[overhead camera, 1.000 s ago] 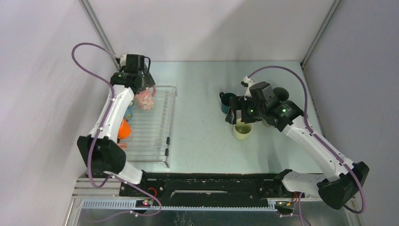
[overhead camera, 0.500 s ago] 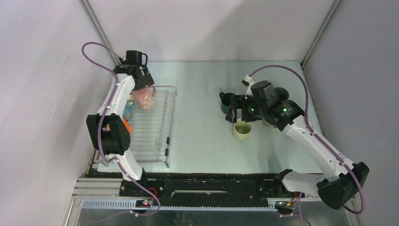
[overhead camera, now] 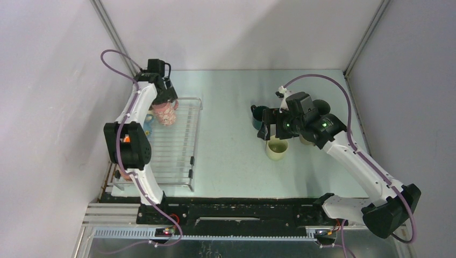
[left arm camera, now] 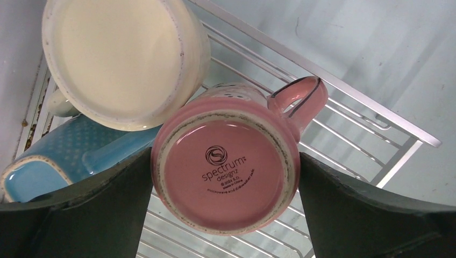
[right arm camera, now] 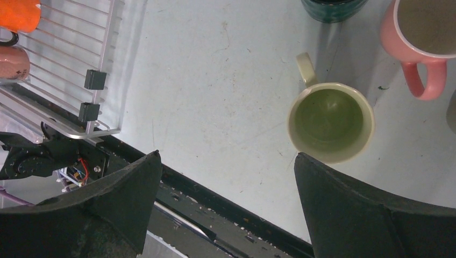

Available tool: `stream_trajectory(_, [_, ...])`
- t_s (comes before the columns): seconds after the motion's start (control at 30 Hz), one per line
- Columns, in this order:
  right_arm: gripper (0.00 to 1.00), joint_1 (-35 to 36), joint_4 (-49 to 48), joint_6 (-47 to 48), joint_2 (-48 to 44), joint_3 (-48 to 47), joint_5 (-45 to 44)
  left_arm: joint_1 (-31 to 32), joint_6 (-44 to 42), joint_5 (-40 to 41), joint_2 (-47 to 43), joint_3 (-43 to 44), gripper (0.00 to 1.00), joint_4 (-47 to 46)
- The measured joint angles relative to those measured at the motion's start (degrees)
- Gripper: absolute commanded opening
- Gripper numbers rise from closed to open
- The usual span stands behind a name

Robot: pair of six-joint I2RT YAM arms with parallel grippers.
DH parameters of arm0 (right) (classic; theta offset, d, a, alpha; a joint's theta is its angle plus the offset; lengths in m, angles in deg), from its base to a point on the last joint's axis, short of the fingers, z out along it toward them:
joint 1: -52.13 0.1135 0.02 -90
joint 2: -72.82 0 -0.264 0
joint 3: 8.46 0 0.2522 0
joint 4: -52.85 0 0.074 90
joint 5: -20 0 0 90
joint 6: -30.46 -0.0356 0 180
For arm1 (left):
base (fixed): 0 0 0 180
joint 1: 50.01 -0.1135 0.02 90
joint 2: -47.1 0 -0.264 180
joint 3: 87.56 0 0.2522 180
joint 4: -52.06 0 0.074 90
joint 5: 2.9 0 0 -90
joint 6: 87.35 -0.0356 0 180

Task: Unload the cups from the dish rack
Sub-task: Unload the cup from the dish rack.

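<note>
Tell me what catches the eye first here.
An upturned pink mug on the rack sits inside the open left gripper, a cream cup and a blue cup crowding beside it. Across the table, the right gripper hangs open by an upright green cup.

The silvery wire dish rack [overhead camera: 173,157] lies flat at the left of the tabletop [overhead camera: 231,156]. At its far end a pink mug [left arm camera: 226,172] stands upside down, printed base up, handle pointing away. A cream mug [left arm camera: 115,59], also inverted, touches it, with a dotted light blue mug [left arm camera: 64,156] tilted just beside both. An orange mug [right arm camera: 19,13] sits nearer on the rack. Well apart to the right, a pale green mug [right arm camera: 330,121], a second pink mug [right arm camera: 422,32] and a dark teal mug [right arm camera: 333,8] stand on the tabletop.
</note>
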Motion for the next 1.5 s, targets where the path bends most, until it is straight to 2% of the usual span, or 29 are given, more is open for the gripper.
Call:
stream_trajectory(0.33, [1.00, 0.0, -0.2, 0.0, 1.0, 0.0, 0.0, -0.2, -0.5, -0.7, 2.4, 0.0, 0.98, 0.2])
stream_trajectory(0.5, [1.00, 0.0, -0.3, 0.0, 1.4, 0.0, 0.0, -0.2, -1.0, -1.4, 2.5, 0.0, 0.83, 0.2])
stream_trajectory(0.8, [1.00, 0.0, -0.4, 0.0, 1.8, 0.0, 0.0, -0.2, -2.6, -2.7, 2.3, -0.1, 0.40, 0.0])
stream_trajectory(0.93, [1.00, 0.0, -0.4, -0.1, 1.9, 0.0, 0.0, -0.2, -3.5, -3.5, 1.3, -1.2, 0.29, -0.2])
stream_trajectory(1.13, [1.00, 0.1, -0.7, -0.3, 1.9, 0.0, 0.8, 0.3, -4.7, -4.8, -0.8, -3.2, 0.17, 1.1])
stream_trajectory(1.5, [1.00, 0.1, -1.5, -0.7, 1.9, 0.0, 1.5, 3.0, -4.9, -5.7, -4.4, -6.8, 0.05, 3.3])
